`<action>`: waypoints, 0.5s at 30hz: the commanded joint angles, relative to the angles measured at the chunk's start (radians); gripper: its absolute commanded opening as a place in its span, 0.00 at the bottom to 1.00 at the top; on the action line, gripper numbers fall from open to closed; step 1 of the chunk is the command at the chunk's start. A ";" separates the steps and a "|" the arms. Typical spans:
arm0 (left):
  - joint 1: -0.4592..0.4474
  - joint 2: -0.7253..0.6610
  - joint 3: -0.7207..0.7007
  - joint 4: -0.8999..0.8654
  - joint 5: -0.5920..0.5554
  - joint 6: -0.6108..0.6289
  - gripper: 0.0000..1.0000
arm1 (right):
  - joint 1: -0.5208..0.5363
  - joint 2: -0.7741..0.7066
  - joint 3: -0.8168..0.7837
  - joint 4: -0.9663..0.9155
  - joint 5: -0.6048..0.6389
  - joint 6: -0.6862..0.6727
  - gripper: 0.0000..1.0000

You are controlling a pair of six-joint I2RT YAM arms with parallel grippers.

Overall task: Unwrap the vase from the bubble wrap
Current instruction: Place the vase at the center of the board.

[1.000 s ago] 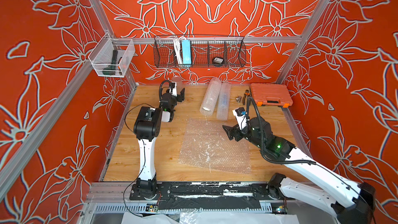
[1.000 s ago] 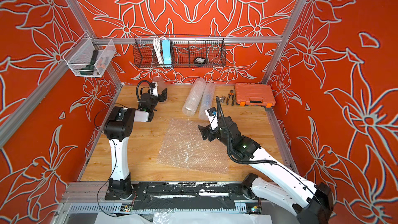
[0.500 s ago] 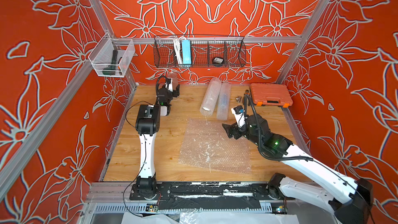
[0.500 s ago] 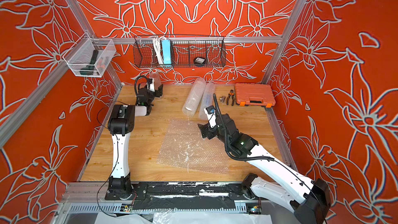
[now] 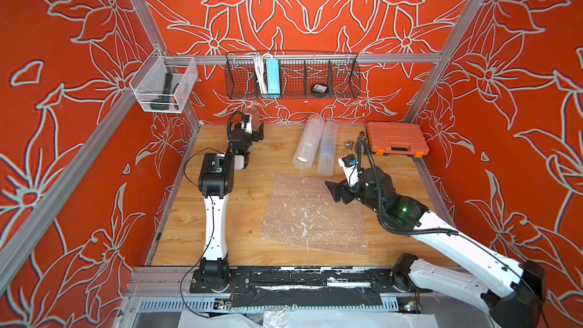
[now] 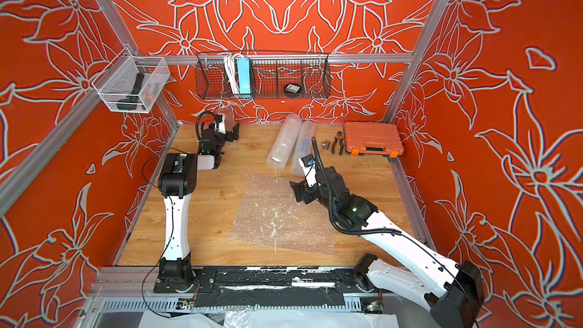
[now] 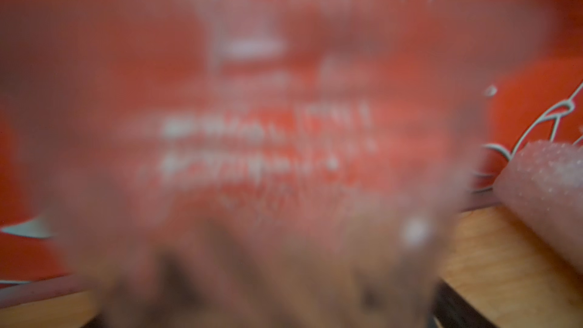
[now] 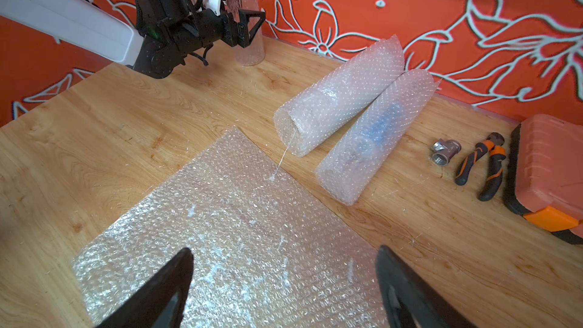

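A clear glass vase (image 8: 249,52) stands upright on the wooden table at the back left, against the wall (image 5: 250,112). My left gripper (image 8: 249,26) reaches around its middle with the jaws wide, one finger on each side. The left wrist view is filled by the blurred vase (image 7: 284,121). A flat sheet of bubble wrap (image 5: 315,216) lies in the middle of the table. My right gripper (image 8: 284,249) hovers open over the sheet's right part, holding nothing. Two rolled tubes of bubble wrap (image 8: 340,96) (image 8: 375,134) lie side by side at the back; the right one shows something blue inside.
An orange tool case (image 5: 396,138) sits at the back right, with pliers (image 6: 338,141) and a metal fitting (image 6: 325,145) beside it. A wire basket (image 5: 291,75) hangs on the back wall and a clear bin (image 5: 162,89) on the left rail.
The left gripper has carried the vase back toward the wall, and its jaws now stand wider around it. The right arm has hardly moved.
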 commanded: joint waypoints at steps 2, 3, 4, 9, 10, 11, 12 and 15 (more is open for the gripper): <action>0.006 -0.023 -0.028 0.035 0.008 0.018 0.97 | -0.004 -0.005 0.023 -0.002 0.011 -0.002 0.91; 0.006 -0.025 -0.031 0.032 0.004 0.017 0.97 | -0.005 -0.006 0.023 -0.004 0.009 -0.002 0.90; 0.005 -0.029 -0.034 0.031 0.002 0.016 0.97 | -0.004 -0.008 0.023 -0.005 0.009 0.000 0.91; 0.005 -0.052 -0.070 0.037 -0.020 0.016 0.98 | -0.004 -0.019 0.016 -0.004 0.009 0.007 0.91; 0.005 -0.059 -0.084 0.048 -0.023 0.016 0.98 | -0.004 -0.021 0.014 -0.005 0.009 0.008 0.91; 0.006 -0.067 -0.095 0.057 -0.030 0.016 0.98 | -0.005 -0.025 0.013 -0.007 0.011 0.009 0.90; 0.005 -0.073 -0.104 0.060 -0.036 0.016 0.98 | -0.004 -0.028 0.010 -0.007 0.011 0.010 0.91; 0.005 -0.095 -0.131 0.060 -0.047 0.018 0.98 | -0.005 -0.033 0.005 -0.007 0.011 0.013 0.91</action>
